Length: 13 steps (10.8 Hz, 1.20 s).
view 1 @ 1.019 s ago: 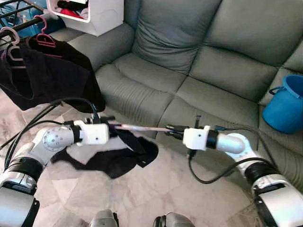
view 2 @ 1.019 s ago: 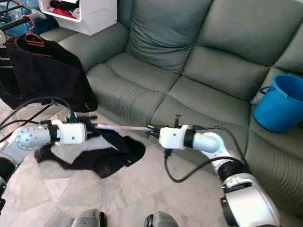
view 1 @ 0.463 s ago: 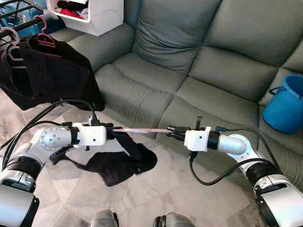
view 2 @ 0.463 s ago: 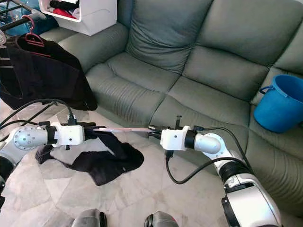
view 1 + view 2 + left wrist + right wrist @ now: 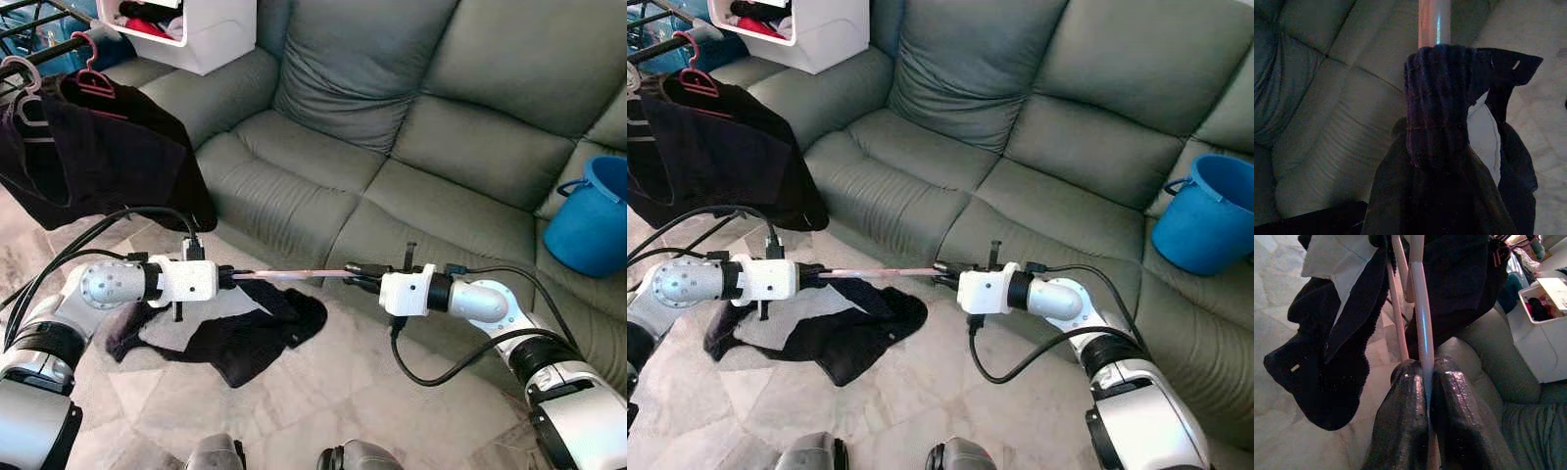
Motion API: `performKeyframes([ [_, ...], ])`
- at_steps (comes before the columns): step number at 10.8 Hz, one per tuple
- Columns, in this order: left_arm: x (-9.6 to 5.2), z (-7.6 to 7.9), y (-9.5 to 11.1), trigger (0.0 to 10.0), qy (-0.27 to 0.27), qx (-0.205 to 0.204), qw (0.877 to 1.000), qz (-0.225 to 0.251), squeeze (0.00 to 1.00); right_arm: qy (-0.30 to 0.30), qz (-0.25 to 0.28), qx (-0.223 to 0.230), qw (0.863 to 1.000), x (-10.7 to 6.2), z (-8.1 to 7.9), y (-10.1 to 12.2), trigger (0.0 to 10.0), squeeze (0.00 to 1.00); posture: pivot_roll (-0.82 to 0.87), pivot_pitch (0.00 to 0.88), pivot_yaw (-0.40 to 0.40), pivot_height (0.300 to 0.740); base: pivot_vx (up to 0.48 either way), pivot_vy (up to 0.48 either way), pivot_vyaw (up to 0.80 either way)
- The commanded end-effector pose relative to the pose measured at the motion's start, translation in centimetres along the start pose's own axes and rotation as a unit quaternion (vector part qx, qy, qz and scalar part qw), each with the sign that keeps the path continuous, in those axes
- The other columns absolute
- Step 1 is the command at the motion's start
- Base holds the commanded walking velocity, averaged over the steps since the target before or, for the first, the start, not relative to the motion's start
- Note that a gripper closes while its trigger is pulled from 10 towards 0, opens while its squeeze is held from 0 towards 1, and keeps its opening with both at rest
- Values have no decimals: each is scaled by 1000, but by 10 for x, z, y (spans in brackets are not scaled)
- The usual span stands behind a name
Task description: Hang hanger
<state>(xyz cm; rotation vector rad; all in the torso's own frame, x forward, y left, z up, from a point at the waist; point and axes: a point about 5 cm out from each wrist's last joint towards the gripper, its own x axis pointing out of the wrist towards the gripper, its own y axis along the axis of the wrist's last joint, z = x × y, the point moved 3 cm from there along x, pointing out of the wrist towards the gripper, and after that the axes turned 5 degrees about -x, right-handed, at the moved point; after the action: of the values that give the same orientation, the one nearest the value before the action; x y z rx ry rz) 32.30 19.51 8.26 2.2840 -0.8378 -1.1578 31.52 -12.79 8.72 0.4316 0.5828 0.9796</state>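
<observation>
A pale pink hanger (image 5: 294, 273) stretches level between my two grippers, above the floor in front of the sofa. My left gripper (image 5: 227, 275) holds its left end, where a black garment (image 5: 245, 338) is draped over the bar and sags below. In the left wrist view the garment (image 5: 1437, 107) wraps the pink bar (image 5: 1434, 22) and hides my fingers. My right gripper (image 5: 355, 271) is shut on the hanger's other end. The right wrist view has both black fingers (image 5: 1400, 421) pinched on the thin bar (image 5: 1420, 323).
A drying rack (image 5: 39, 49) at the upper left carries dark clothes (image 5: 108, 157) on pink hangers (image 5: 90, 80). A grey sofa (image 5: 411, 137) runs behind, with a white box (image 5: 201, 39) on its arm and a blue bucket (image 5: 588, 220) at right. Marble floor (image 5: 333, 392) lies below.
My left gripper has dipped a little, so the hanger now lies more level. The black garment hangs slightly lower. The right gripper has barely moved.
</observation>
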Motion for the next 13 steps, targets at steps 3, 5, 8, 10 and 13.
performKeyframes([
  [3,3,0,6,0,-18,-8,1000,13,0,-27,-8,-11,1000,0,7,-1,7020,0,-56,0,-62,740,0,0,0],
  [5,6,3,4,0,-11,-26,999,16,0,-27,-20,98,995,1,9,-11,10000,1000,-54,0,-60,740,0,0,0],
  [8,7,10,-3,0,-7,-58,998,9,0,-25,-4,201,979,-7,40,-14,10000,1000,-57,0,-54,740,0,0,0],
  [10,4,9,-8,0,3,-75,997,3,0,-84,19,240,967,-18,74,-13,10000,1000,-59,0,-52,740,0,0,0],
  [13,4,17,-12,0,5,-91,996,3,0,-168,49,246,953,-31,116,-6,10000,1000,-60,0,-50,740,0,0,0],
])
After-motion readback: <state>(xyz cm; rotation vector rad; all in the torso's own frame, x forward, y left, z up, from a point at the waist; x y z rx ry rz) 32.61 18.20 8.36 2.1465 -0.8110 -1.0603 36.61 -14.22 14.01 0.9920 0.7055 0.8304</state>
